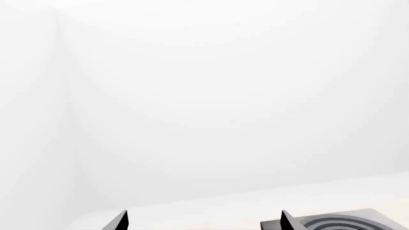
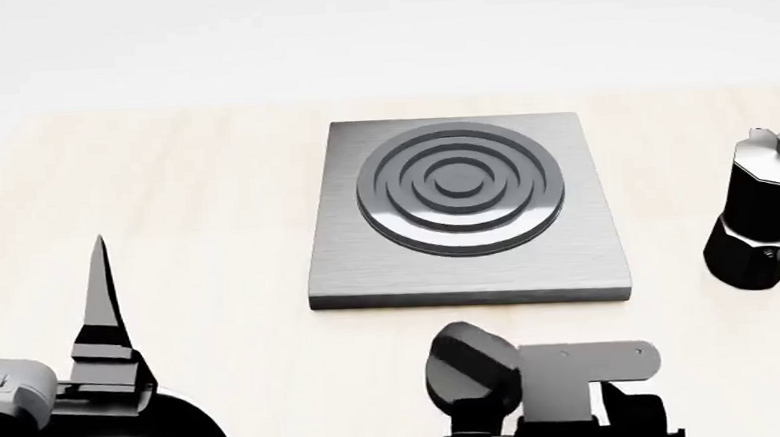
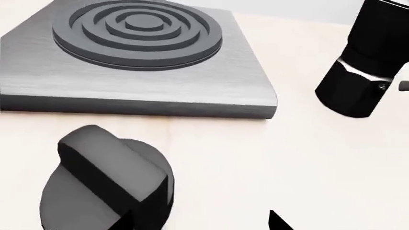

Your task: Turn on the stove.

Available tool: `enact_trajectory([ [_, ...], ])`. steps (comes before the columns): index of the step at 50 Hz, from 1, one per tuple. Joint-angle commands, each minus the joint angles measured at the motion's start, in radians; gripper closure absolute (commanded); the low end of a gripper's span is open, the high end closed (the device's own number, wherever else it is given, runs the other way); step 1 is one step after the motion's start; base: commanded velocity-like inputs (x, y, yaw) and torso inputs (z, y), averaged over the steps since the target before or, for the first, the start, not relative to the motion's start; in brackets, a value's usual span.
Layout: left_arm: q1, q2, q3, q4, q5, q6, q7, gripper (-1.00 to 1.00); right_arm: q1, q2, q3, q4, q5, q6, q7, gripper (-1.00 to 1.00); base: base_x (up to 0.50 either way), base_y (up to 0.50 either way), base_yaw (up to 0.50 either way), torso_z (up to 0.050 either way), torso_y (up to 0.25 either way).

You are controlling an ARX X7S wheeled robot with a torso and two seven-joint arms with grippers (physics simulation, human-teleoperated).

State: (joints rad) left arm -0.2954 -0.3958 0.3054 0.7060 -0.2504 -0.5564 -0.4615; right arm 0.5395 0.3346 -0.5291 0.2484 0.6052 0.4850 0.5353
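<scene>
Beside brushed-grey stove (image 2: 592, 258) w/ ringed burner (image 2: 458, 187), ridged black knob (image 3: 105, 187); both grippers' jaws apart.

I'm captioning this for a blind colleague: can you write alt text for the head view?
A square grey stove with a dark ringed burner lies on a pale wooden table, its black knob just in front beside the right gripper. A black moka pot stands at the right; the left gripper sits lower left.

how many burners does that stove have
1. The stove has a single ring burner at the middle of its metal slab, toward the far edge. Its knob sits separately on the table in front.
</scene>
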Motion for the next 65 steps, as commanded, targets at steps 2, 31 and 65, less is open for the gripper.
enact_trajectory([
  [2, 0.001, -0.003, 0.001, 0.004, -0.003, -0.001, -0.004, -1.0, -0.043, 0.04, 0.032, -0.101, 0.017, 0.022, 0.064, -1.0, 0.0, 0.0, 0.0, 0.0, 0.0],
  [31, 0.0, -0.008, 0.009, -0.004, -0.002, 0.007, -0.009, -1.0, -0.139, 0.126, 0.122, -0.304, 0.059, 0.019, 0.178, -1.0, 0.0, 0.0, 0.0, 0.0, 0.0],
  [65, -0.004, -0.013, 0.015, 0.004, -0.009, 0.003, -0.018, -1.0, -0.148, 0.199, 0.136, -0.574, 0.086, 0.095, 0.271, -1.0, 0.0, 0.0, 0.0, 0.0, 0.0],
])
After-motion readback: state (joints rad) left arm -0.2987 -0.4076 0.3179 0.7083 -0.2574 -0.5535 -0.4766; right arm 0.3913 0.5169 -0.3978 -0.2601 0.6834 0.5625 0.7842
